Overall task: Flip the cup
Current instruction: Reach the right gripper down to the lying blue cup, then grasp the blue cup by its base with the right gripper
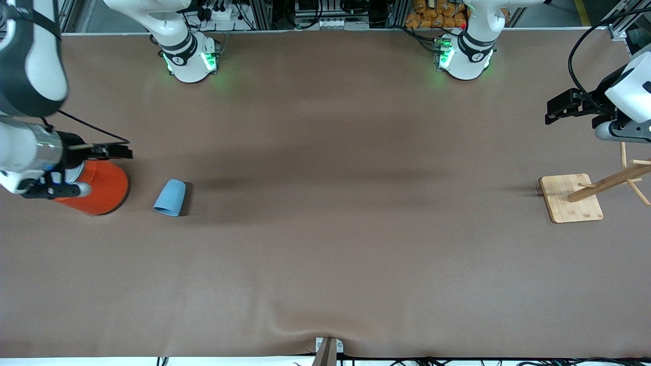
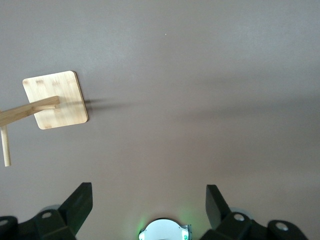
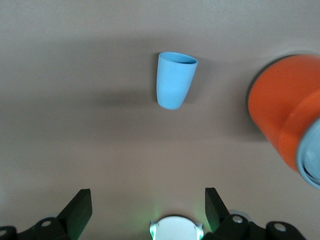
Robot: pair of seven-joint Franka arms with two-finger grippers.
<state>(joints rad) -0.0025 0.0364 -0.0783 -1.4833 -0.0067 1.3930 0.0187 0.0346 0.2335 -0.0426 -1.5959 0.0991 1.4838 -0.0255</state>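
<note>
The light-blue cup lies on its side on the brown table toward the right arm's end, its wider mouth end nearer the front camera. The right wrist view shows the cup with a thin dark rim at its mouth. My right gripper hangs high over the orange can beside the cup, open with nothing between its fingers. My left gripper waits high over the left arm's end of the table, also open and empty.
A large orange can stands beside the cup, closer to the table's end, partly hidden under the right wrist. A wooden peg stand on a square bamboo base is at the left arm's end. Brown cloth spreads between them.
</note>
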